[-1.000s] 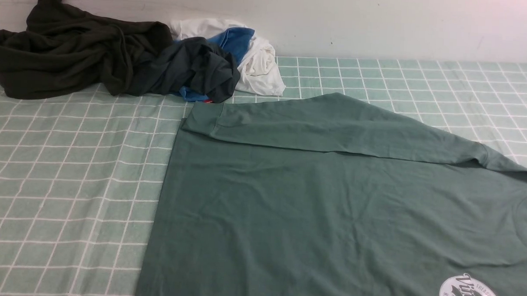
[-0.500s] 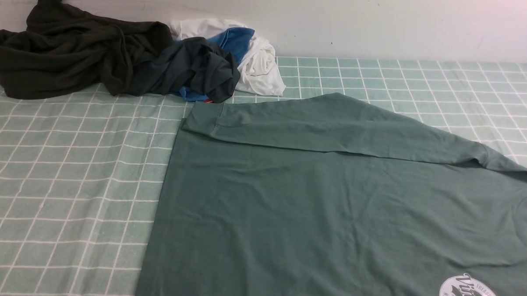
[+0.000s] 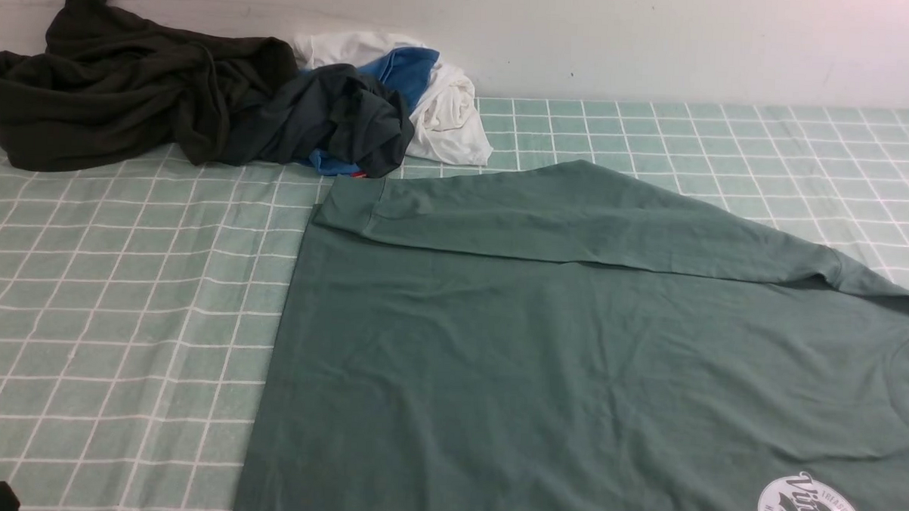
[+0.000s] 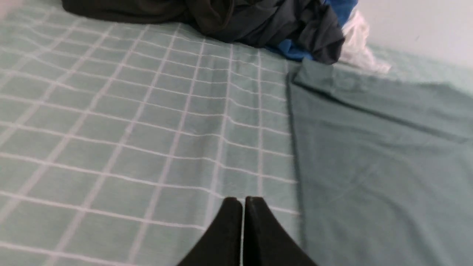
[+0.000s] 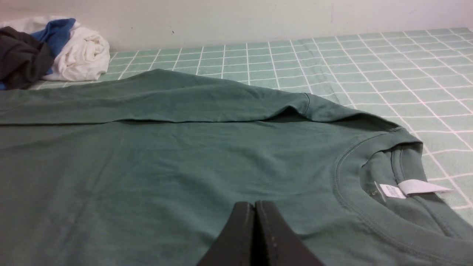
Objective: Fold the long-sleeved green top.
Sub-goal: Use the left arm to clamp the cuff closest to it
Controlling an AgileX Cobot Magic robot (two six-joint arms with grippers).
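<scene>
I see the green-checked cloth counter (image 3: 121, 289) against a white wall (image 3: 658, 43), with the green long-sleeved cotton top (image 3: 572, 350) flat on it. Left fingers (image 4: 232, 218) and right fingers (image 5: 244, 218) are pinched together, empty; the left has edged in at the near-left corner.

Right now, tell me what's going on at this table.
A two-armed robot is folding a green long-sleeved top, which lies spread flat on the checked cloth. The far sleeve is already laid across its body. Neither arm holds anything. The left gripper is shut over bare cloth beside the top's hem edge, and the right gripper is shut over the chest near the collar. A pile of dark, blue and white clothes sits apart by the wall.
</scene>
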